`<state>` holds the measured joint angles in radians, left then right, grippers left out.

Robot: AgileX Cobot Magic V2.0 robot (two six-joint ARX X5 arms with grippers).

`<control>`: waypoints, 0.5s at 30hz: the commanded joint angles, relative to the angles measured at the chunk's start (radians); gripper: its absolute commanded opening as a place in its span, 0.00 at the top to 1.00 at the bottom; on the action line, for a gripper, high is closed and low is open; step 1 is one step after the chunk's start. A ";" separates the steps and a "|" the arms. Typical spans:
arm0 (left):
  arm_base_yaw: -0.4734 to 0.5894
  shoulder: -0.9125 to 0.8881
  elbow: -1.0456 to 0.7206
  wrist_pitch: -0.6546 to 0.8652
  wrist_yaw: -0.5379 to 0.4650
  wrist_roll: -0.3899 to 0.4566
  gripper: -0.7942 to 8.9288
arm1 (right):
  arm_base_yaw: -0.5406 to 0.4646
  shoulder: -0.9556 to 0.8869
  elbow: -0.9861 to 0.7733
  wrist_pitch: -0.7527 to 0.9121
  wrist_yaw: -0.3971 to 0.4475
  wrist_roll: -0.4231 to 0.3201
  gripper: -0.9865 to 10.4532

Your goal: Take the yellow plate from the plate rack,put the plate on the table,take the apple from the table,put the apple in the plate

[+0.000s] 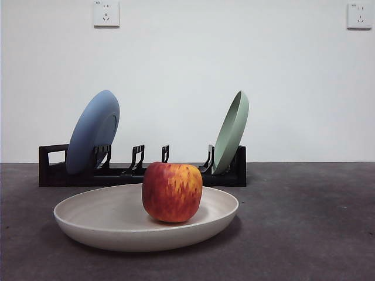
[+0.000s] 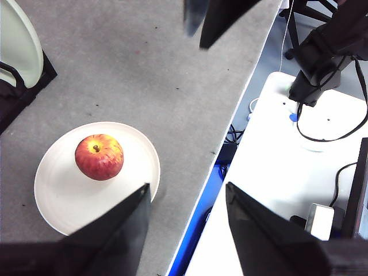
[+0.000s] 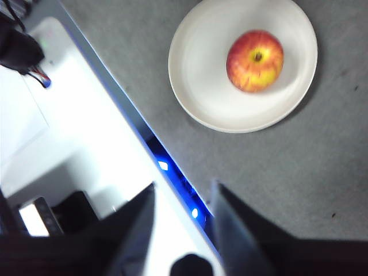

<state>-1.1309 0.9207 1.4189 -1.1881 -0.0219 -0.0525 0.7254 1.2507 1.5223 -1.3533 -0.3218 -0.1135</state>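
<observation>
Here, a round, streaked red-and-yellow apple [image 1: 172, 192] sits stem up in the shallow, matte cream plate [image 1: 105, 225] lying flat on the rough grey table [image 1: 304, 222]. Behind, the black rack [image 1: 53, 174] stands before a white wall. Both the left gripper [image 2: 187, 198] and the right gripper [image 3: 183, 195] are held open, empty, high above the table edge.

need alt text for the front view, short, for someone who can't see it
A red apple sits in a cream yellow plate lying flat on the dark grey table. Behind it, a black plate rack holds a blue plate and a pale green plate on edge against a white wall.
</observation>
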 commanded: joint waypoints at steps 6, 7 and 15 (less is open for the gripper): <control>0.002 0.000 -0.005 0.000 0.003 0.004 0.79 | 0.002 -0.112 -0.001 -0.023 -0.003 0.044 0.92; 0.002 0.000 -0.005 0.000 0.003 0.003 0.86 | 0.002 -0.122 -0.001 -0.023 -0.003 0.048 0.92; 0.002 0.000 -0.005 0.000 0.003 0.001 0.93 | 0.002 -0.163 -0.001 -0.023 -0.002 0.084 0.92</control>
<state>-1.1309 0.9207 1.4189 -1.1885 -0.0219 -0.0525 0.7254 1.0912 1.5223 -1.3537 -0.3218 -0.0471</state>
